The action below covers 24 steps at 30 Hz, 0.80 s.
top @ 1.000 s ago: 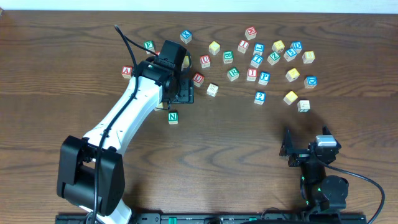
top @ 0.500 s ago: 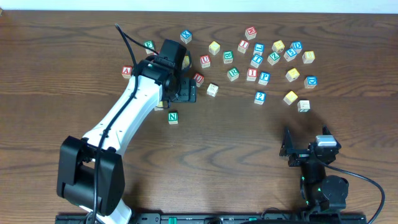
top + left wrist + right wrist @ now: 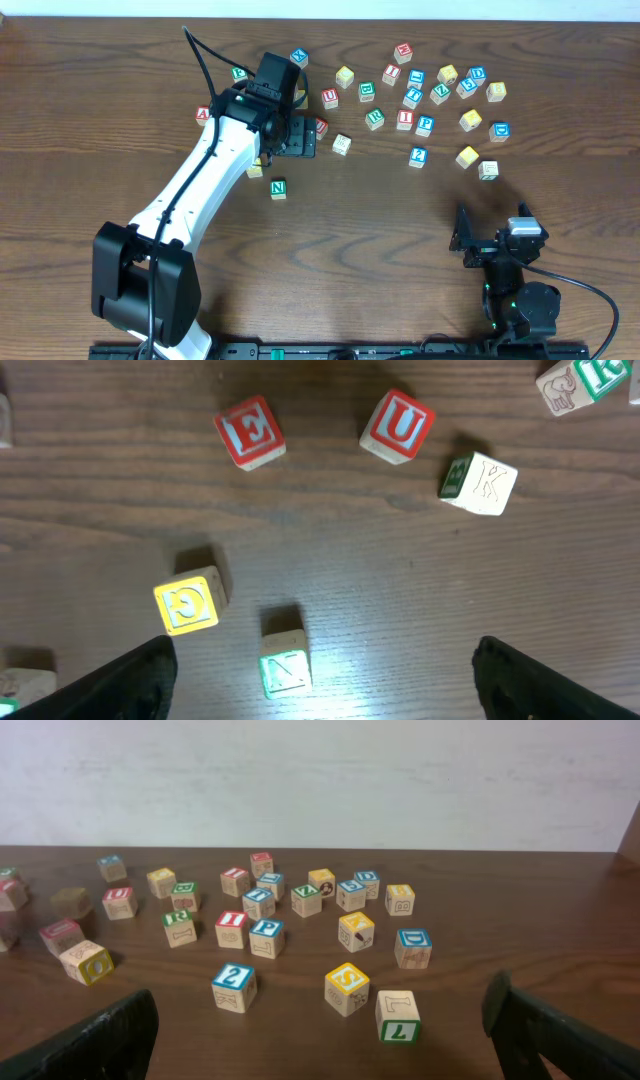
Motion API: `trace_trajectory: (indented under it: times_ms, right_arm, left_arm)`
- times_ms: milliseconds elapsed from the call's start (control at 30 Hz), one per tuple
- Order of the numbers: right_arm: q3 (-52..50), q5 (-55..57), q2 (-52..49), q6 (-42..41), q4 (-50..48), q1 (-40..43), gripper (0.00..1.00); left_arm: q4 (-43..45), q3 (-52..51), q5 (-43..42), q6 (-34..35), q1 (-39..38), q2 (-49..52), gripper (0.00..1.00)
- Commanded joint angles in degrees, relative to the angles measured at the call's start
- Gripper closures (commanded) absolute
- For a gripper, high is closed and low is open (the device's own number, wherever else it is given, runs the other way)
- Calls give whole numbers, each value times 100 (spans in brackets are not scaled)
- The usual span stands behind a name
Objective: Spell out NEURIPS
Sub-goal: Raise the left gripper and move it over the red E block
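My left gripper is open and empty, held above the table at the left of the cube cluster. In the left wrist view its fingers frame a green N cube, also seen overhead. Beyond it lie a red E cube, a red U cube and a yellow-faced cube. The arm hides the E overhead. A green R cube, red I cube and blue P cube sit mid-cluster. My right gripper is open and empty near the front.
A K cube lies right of the U. Several other lettered cubes are scattered at the back right, among them a yellow S cube, a blue 2 cube and a green 7 cube. A red A cube lies left of the arm.
My left gripper has moved a little farther back over the cubes, still open. The right arm and the cubes have not moved.
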State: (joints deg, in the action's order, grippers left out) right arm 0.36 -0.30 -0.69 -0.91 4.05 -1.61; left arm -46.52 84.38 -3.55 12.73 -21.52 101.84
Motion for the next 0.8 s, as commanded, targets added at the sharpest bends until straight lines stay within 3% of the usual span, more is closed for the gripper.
trace_trajectory:
  times_ms: [0, 500, 767]
  right_arm:
    - [-4, -9, 31, -76, 28, 44, 1]
    - [-4, -9, 31, -76, 28, 44, 1]
    - [-4, -9, 31, -76, 28, 44, 1]
  left_arm:
    - [-57, 332, 166, -136, 24, 59, 5]
    - [114, 831, 573, 142, 138, 85, 5]
    - [133, 883, 577, 219, 385, 133, 12]
